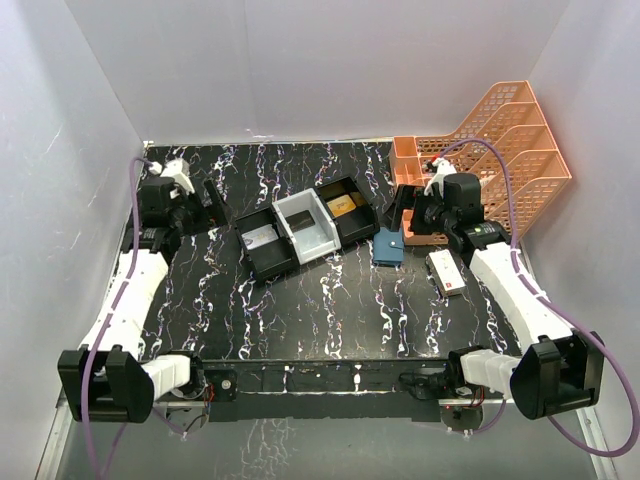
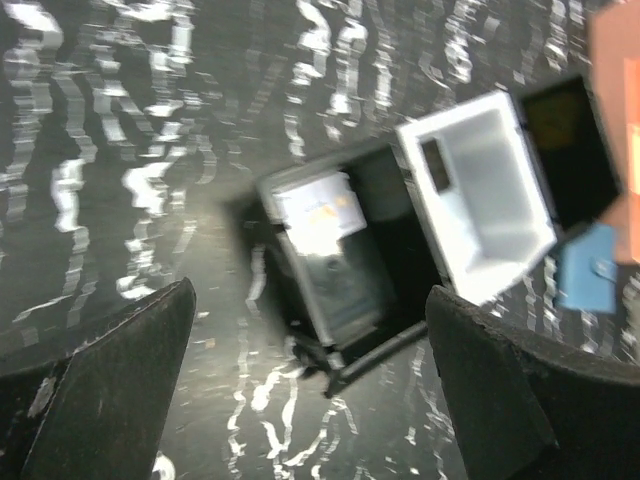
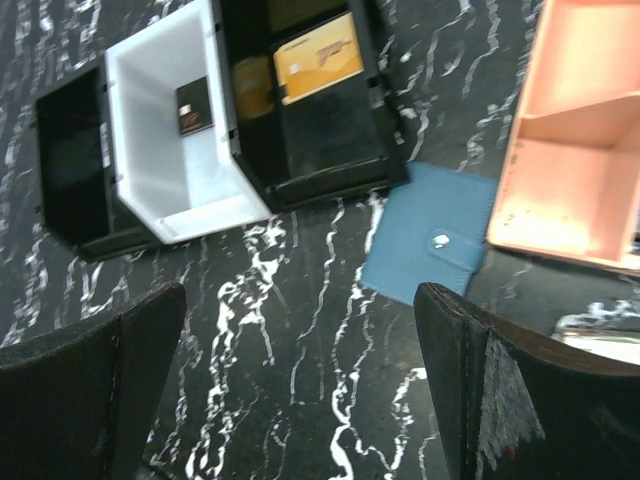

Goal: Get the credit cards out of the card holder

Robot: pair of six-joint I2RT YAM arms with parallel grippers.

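The blue card holder [image 1: 388, 247] lies closed on the table, right of the tray, its snap tab fastened; it also shows in the right wrist view [image 3: 430, 245] and the left wrist view [image 2: 590, 268]. A gold-tan card [image 3: 318, 57] lies in the tray's right black compartment. A small dark card [image 3: 194, 105] lies in the white middle compartment. A silver-grey card [image 2: 320, 215] lies in the left black compartment. My right gripper [image 3: 300, 400] is open and empty, above the table just near the holder. My left gripper [image 2: 310, 400] is open and empty, left of the tray.
The black-and-white three-compartment tray [image 1: 307, 240] sits at mid-table. A white box with a red mark [image 1: 446, 272] lies right of the holder. An orange file rack [image 1: 490, 140] stands at the back right. White walls enclose the table.
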